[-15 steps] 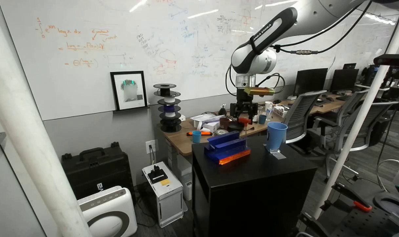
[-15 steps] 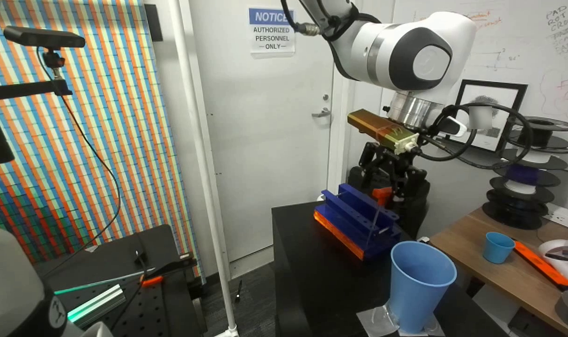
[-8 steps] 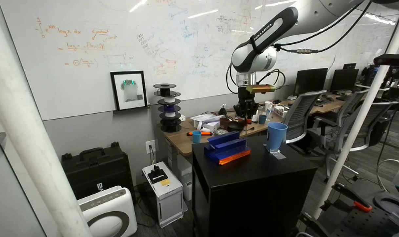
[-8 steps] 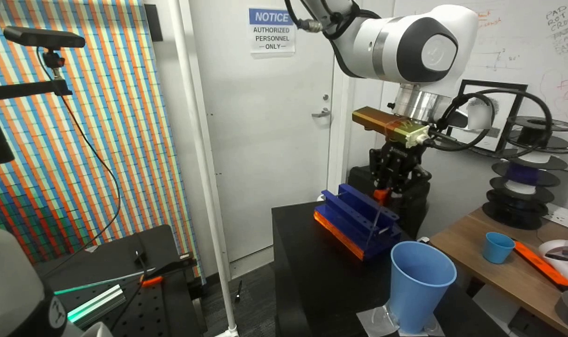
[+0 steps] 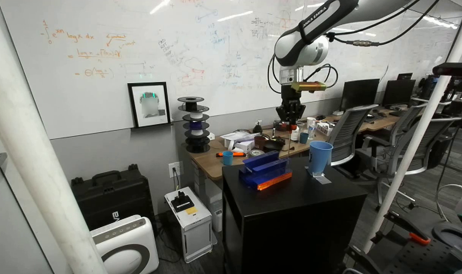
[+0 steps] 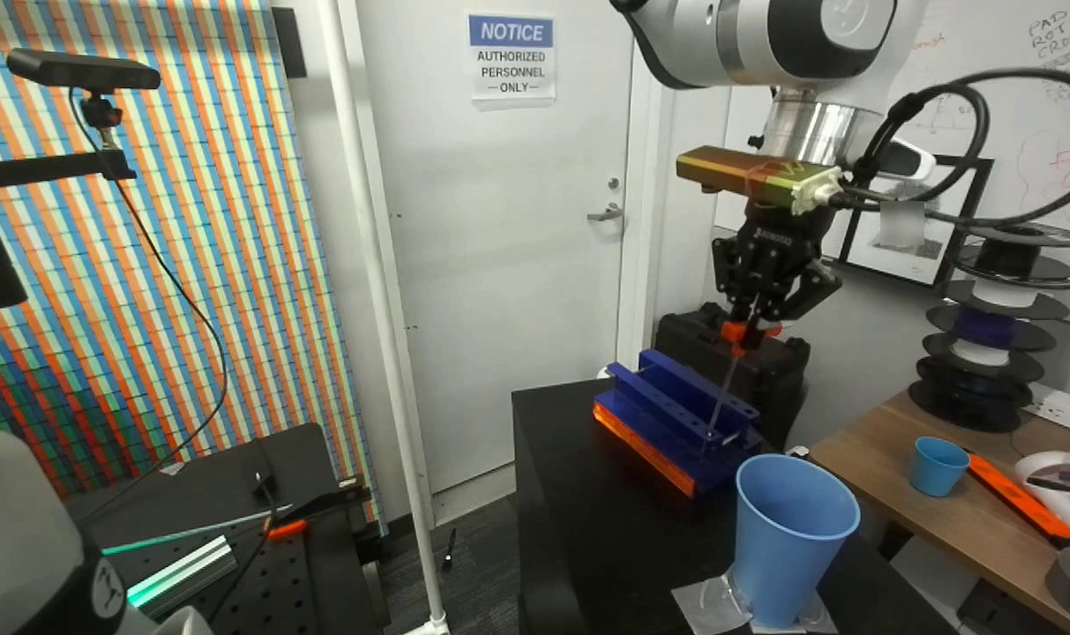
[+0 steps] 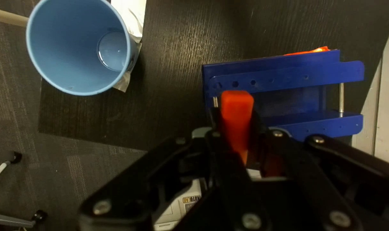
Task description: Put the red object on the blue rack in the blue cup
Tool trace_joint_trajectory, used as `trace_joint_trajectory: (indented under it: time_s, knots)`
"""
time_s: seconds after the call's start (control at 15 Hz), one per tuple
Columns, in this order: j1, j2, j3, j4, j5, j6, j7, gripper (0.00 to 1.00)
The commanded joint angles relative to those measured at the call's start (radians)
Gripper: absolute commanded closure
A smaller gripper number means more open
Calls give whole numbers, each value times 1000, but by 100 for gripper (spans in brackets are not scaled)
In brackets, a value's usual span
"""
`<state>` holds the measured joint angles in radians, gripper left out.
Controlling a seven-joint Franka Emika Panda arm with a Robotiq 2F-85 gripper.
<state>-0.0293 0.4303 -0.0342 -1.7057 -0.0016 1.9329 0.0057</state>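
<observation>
Pincer point(image 7: 237, 122) risen, gripping red object point(image 6: 734, 333) — blue rack point(image 6: 674, 425) slightly shifted.

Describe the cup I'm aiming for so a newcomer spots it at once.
Find the black cabinet. On top, past one end of the deep-blue rack, stands the pale-blue cup. Unlike the small blue cup on the wooden desk, it is big, with tape at its foot.

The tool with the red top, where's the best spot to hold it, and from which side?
Probably the red handle, from above, as the gripper holds it: it's a chunky crossbar at the top that should be easy to squeeze, while the thin shaft points down toward the blue rack.
</observation>
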Motion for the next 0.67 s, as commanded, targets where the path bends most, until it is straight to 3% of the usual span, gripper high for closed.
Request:
trace_joint_trajectory:
  time_s: [0.0,0.33,0.6]
  knots:
    - [8,-133,-2,-24,-19,-63,19,95]
    - [-3,-253,-33,-35,-85,-73,96,95]
    - [-36,-255,-65,-36,-87,-89,127,95]
